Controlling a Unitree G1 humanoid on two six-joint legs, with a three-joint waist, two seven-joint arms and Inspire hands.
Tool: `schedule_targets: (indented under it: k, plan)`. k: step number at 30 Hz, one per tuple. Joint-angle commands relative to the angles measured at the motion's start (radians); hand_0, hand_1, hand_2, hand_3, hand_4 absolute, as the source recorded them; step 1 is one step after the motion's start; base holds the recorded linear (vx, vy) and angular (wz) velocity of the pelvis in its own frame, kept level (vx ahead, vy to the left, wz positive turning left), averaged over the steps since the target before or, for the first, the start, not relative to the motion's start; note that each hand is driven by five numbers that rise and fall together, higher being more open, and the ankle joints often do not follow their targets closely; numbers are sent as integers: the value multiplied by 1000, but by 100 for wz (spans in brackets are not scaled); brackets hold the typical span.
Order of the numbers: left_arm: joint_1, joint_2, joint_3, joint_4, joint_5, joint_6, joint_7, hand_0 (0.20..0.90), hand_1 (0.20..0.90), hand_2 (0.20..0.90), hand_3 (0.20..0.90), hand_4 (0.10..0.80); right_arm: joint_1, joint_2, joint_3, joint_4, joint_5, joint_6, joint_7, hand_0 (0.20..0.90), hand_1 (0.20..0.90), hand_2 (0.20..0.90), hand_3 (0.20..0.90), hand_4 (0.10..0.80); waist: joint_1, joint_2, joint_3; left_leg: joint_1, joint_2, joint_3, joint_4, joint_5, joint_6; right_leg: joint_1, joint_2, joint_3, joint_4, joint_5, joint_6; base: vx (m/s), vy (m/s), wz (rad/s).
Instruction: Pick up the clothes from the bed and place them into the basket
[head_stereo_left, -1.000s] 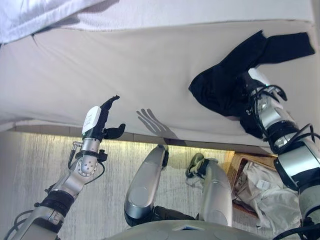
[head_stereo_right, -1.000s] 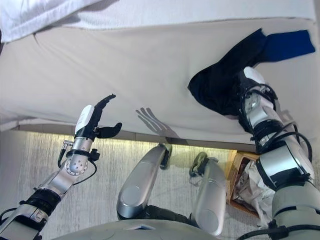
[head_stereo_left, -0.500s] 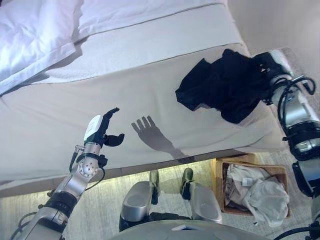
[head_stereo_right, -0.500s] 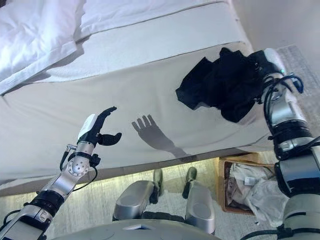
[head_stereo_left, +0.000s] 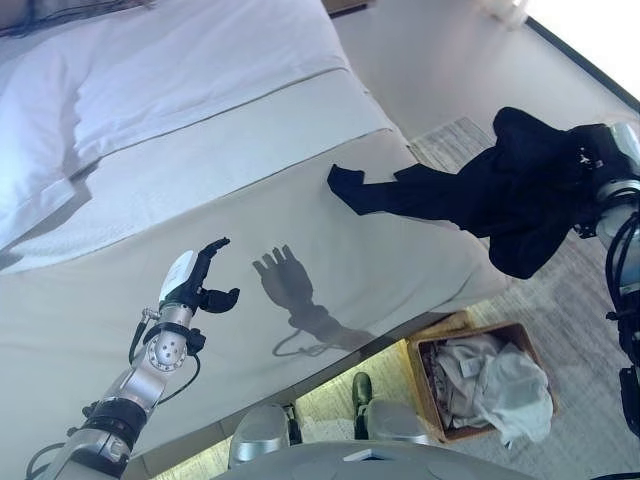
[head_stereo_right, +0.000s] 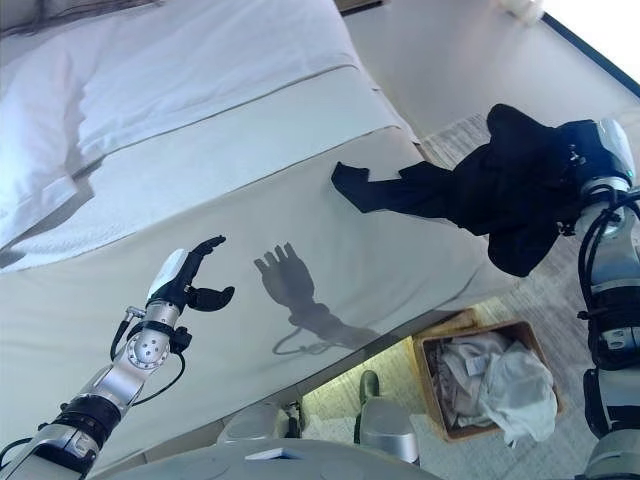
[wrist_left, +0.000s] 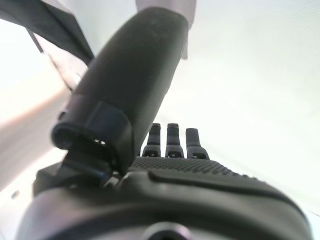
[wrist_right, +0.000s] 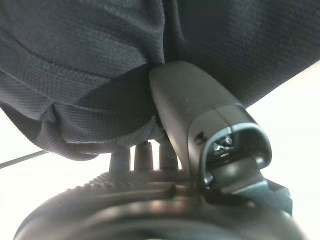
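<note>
Task partway, judging from the layout: the bed (head_stereo_left: 250, 230) shows no loose clothes other than the one dark garment (head_stereo_left: 490, 195), and the basket (head_stereo_left: 425, 355) on the floor by the bed's foot corner already holds pale clothes (head_stereo_left: 490, 385); what is left looks like carrying the dark garment over the basket and letting go. Left side first: the left hand (head_stereo_left: 192, 283) is raised above the bed's near edge, fingers straight and spread, thumb out, holding nothing; its wrist view shows the fingers extended with only pale surface past them, so it is idle and empty. White pillows (head_stereo_left: 40, 170) sit at the head end of the bed, far left, untouched. Middle: one end of the dark garment trails on the bed's foot-end corner, touching the cover, while the rest hangs off past the edge. Right: the right hand (head_stereo_right: 590, 150) is lifted beyond the bed's foot edge, above and beyond the basket, with the garment bunched in it; the right wrist view shows the thumb (wrist_right: 185, 100) pressed into the dark cloth and fingers curled under it, so it grips the garment. Garment not yet over the basket.
</note>
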Motion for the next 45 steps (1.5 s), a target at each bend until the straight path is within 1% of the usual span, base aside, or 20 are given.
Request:
schedule_targets:
  k: [1, 4, 7, 10, 11, 13, 16, 18, 25, 30, 35, 39, 45]
  plan:
    - [-9, 1, 7, 28, 20, -92, 27, 900, 900, 900, 900, 800, 22, -198, -69, -89, 36, -72, -102, 300, 300, 300, 200, 100, -33, -9, -191, -2, 50, -1, 61, -118, -23, -77, 7, 5, 95, -58, 42, -22, 21, -23]
    - [-31, 7, 11, 46, 20, -84, 24, 900, 900, 900, 900, 800, 112, -233, -159, -135, 37, -71, -115, 300, 300, 300, 200, 100, -77, -11, -205, 5, 52, 26, 50, -120, -21, -90, 16, 41, 80, -44, 50, -38, 16, -21]
    - [-43, 10, 13, 64, 24, -90, 23, 900, 900, 900, 900, 800, 167, -245, -211, -144, 40, -79, -122, 300, 300, 300, 200, 100, -95, -12, -212, 8, 54, 45, 50, -123, -21, -98, 20, 59, 73, -36, 55, -22, 3, -24]
    - [-58, 13, 19, 90, 24, -90, 30, 900, 900, 900, 900, 800, 249, -263, -292, -150, 56, -90, -126, 300, 300, 300, 200, 100, -140, -13, -226, 14, 58, 76, 54, -131, -19, -110, 33, 95, 62, -25, 59, -15, 4, -29]
    - [-62, 12, 17, 94, 25, -89, 30, 900, 900, 900, 900, 800, 266, -263, -308, -153, 59, -92, -125, 300, 300, 300, 200, 100, -140, -12, -228, 14, 59, 80, 54, -133, -19, -112, 35, 99, 62, -25, 60, 5, 4, -22]
    - [-76, 11, 21, 121, 25, -88, 26, 900, 900, 900, 900, 800, 316, -262, -351, -153, 62, -94, -125, 300, 300, 300, 200, 100, -164, -12, -237, 19, 62, 95, 53, -136, -18, -120, 43, 118, 65, -22, 62, 18, -13, -32]
    - [-83, 12, 18, 134, 29, -89, 26, 900, 900, 900, 900, 800, 359, -263, -386, -149, 65, -97, -129, 300, 300, 300, 200, 100, -178, -13, -244, 21, 66, 110, 55, -139, -18, -126, 50, 132, 65, -20, 62, 13, -26, -25]
    - [-90, 11, 15, 141, 30, -86, 24, 900, 900, 900, 900, 800, 408, -267, -434, -140, 79, -112, -125, 300, 300, 300, 200, 100, -198, -11, -250, 21, 70, 125, 60, -145, -17, -135, 57, 144, 68, -19, 63, 12, -46, -24]
    - [-94, 9, 14, 161, 35, -97, 12, 900, 900, 900, 900, 800, 483, -253, -513, -132, 118, -147, -104, 300, 300, 300, 200, 100, -223, 0, -258, 19, 74, 149, 70, -154, -20, -149, 65, 161, 72, -17, 62, 9, -38, -18]
    - [-97, 13, 18, 168, 39, -102, 10, 900, 900, 900, 900, 800, 496, -232, -517, -122, 108, -163, -73, 300, 300, 300, 200, 100, -232, 10, -256, 21, 75, 157, 90, -172, -18, -150, 63, 163, 72, -17, 66, 7, -57, -11]
    - [-93, 18, 35, 176, 53, -107, -4, 900, 900, 900, 900, 800, 517, -188, -520, -124, 96, -173, -42, 300, 300, 300, 200, 100, -244, 20, -253, 22, 74, 166, 95, -175, -17, -157, 62, 166, 71, -12, 67, -13, -62, 0]
    - [-91, 21, 40, 177, 58, -110, -16, 900, 900, 900, 900, 800, 519, -160, -508, -109, 84, -182, -19, 300, 300, 300, 200, 100, -248, 28, -250, 23, 75, 172, 99, -179, -16, -161, 58, 164, 71, -8, 70, -12, -51, 0]
    - [-98, 21, 35, 158, 58, -92, -34, 900, 900, 900, 900, 800, 522, -112, -473, -75, 80, -203, 3, 300, 300, 300, 200, 100, -250, 36, -244, 20, 73, 176, 108, -183, -14, -165, 53, 160, 69, -4, 71, -24, -46, 0]
